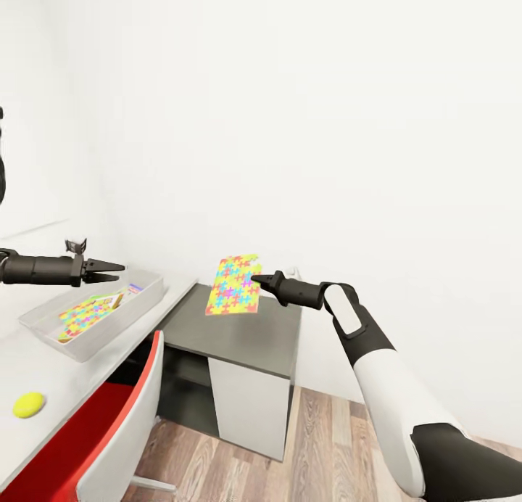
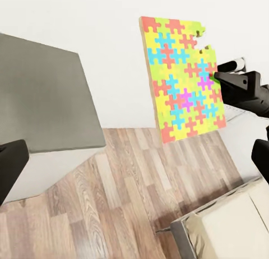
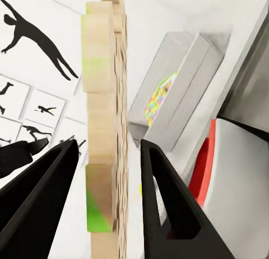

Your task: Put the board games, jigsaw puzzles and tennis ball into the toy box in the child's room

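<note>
The right gripper (image 1: 258,279) is closed on the right edge of a jigsaw puzzle (image 1: 233,285), holding the board upright and slightly tilted in the air above the dark grey side cabinet (image 1: 239,336). In the right wrist view the two black fingers (image 3: 162,197) flank the puzzle's layered wooden edge, which runs vertically between them. In the left wrist view the same puzzle (image 2: 182,78) faces the camera, with the right gripper (image 2: 219,76) clamped on its edge and wood-plank floor (image 2: 112,197) behind it. The left gripper (image 1: 116,271) hovers above the far end of the grey toy box (image 1: 148,297); its fingers are wide open and hold nothing. The toy box rests on the white table (image 1: 36,371) at the left and contains a second jigsaw puzzle (image 1: 85,315) lying flat, with a small printed box (image 1: 135,289) at its far end. A tennis ball (image 1: 29,404) lies on the table nearer the robot, well apart from the toy box. A red and white chair (image 1: 123,422) stands at the table's right edge, just beside the side cabinet. Black athlete-silhouette wall pictures (image 3: 31,32) are visible in the right wrist view.
</note>
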